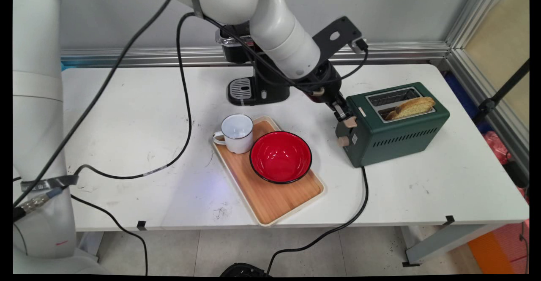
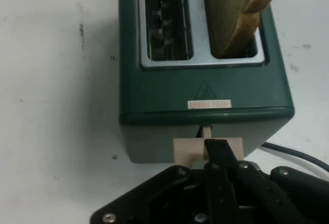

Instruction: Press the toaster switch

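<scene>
Resting on the beige lever (image 2: 207, 150) of the boxy green toaster (image 1: 395, 122), the tool (image 2: 217, 149) has its fingers together. Both views reveal the toaster's small label and bread slice (image 2: 234, 13); the main view adds a glossy red bowl (image 1: 280, 156) and white mug (image 1: 235, 133) on a wooden tray (image 1: 270, 196) on the desk (image 1: 127, 116).

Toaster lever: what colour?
Beige, on the dark green toaster; the lever shows best in the hand view.
</scene>
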{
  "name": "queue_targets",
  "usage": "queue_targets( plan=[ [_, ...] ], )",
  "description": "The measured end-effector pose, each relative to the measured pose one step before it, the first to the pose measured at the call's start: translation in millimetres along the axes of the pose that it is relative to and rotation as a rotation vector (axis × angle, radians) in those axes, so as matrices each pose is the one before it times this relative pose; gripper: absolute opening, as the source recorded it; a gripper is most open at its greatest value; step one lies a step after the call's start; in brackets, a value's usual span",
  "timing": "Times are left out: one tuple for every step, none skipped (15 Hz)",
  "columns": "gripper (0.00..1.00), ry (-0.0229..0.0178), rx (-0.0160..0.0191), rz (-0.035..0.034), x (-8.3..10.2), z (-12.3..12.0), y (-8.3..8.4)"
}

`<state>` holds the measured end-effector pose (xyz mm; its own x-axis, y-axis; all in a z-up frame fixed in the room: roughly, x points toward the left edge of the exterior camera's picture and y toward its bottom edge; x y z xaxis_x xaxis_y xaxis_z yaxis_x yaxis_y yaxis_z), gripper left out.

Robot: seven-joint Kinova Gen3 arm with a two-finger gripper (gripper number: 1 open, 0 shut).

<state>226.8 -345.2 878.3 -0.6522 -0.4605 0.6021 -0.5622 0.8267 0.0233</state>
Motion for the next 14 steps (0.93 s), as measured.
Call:
queue_targets(
  plan=[
    [0.0,-0.00174,0.00169,-0.00014,0.07,2.77,-0.25],
    [0.0,-0.0017,0.00134,-0.0005,0.02,2.7,-0.18],
    [0.0,-0.00286,0.00151,-0.00052,-0.12,3.73,-0.2],
    [0.0,-0.00294,0.00158,-0.0009,-0.22,3.55,-0.19],
    [0.0,-0.00272,0.00134,-0.00135,-0.27,2.9,-0.15],
    [0.0,-0.00352,0.0013,-0.0016,-0.52,3.3,-0.13],
    [0.0,-0.00337,0.00103,-0.00141,-0.56,2.64,-0.06],
    [0.0,-0.00237,0.00028,-0.0011,-0.49,1.67,0.07],
    [0.0,-0.00501,-0.00002,-0.00164,-1.17,2.78,0.36],
    [0.0,-0.00431,-0.00039,-0.00141,-1.1,2.2,0.44],
    [0.0,-0.0043,-0.00073,-0.00156,-1.18,1.66,0.5],
    [0.0,-0.00394,-0.00057,-0.00139,-1.15,1.52,0.4],
    [0.0,-0.00316,-0.0004,-0.00113,-0.94,1.13,0.35],
    [0.0,-0.00416,-0.00031,-0.00137,-1.34,1.53,0.38]
  ],
)
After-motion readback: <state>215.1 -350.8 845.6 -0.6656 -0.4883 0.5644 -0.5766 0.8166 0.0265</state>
